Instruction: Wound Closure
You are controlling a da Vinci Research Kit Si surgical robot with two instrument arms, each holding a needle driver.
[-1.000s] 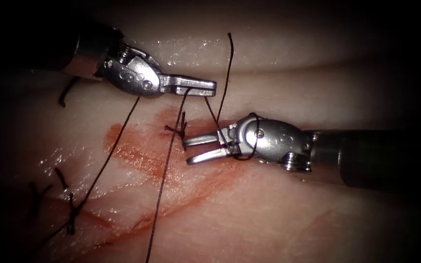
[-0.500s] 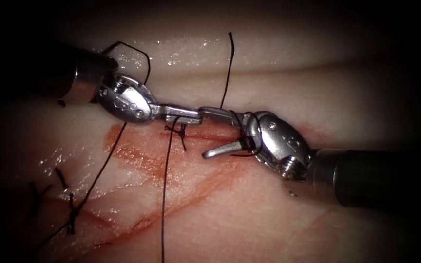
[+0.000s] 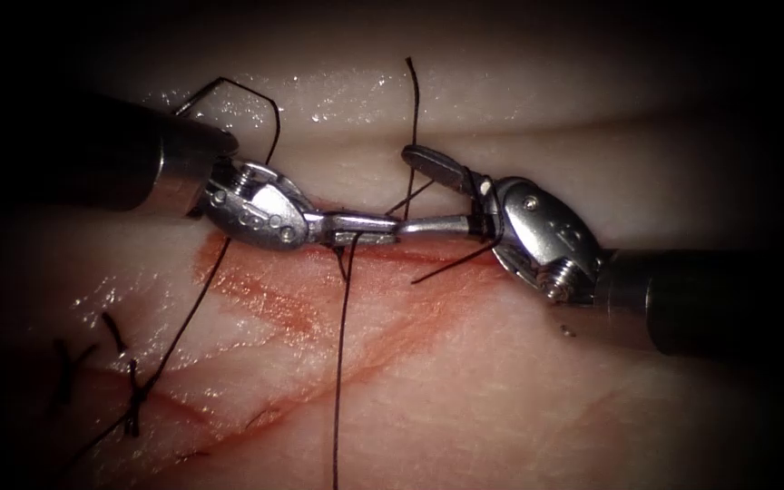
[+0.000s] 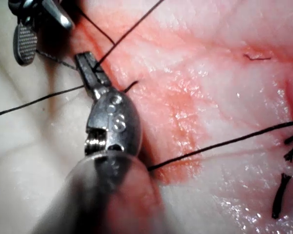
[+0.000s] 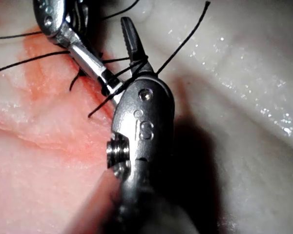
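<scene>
My left tool (image 3: pixel 383 229) lies just over the cut (image 3: pixel 428 256), jaws shut on the black thread (image 3: pixel 338 363), which hangs down from them across the tissue (image 3: pixel 501 399). In the left wrist view the same tool (image 4: pixel 85 59) pinches the thread at its tip. My right tool (image 3: pixel 404 191) stands open tip to tip with the left one, holding nothing. Thread loops (image 5: pixel 132 66) wrap around the right tool near its hinge. A short thread end (image 3: pixel 413 100) rises above the right tool. A knot (image 3: pixel 342 261) sits on the cut under the left jaws.
Red fluid (image 3: pixel 265 295) stains the tissue left of the cut. Finished stitches with cut ends (image 3: pixel 133 395) lie at the lower left. A long strand (image 3: pixel 183 327) runs from the left tool down to them. A pale ridge of tissue (image 3: pixel 501 104) rises behind.
The left tool came down and right to the cut with the thread. The right tool swung up to meet its tip, jaws still open, the thread still looped around them.
</scene>
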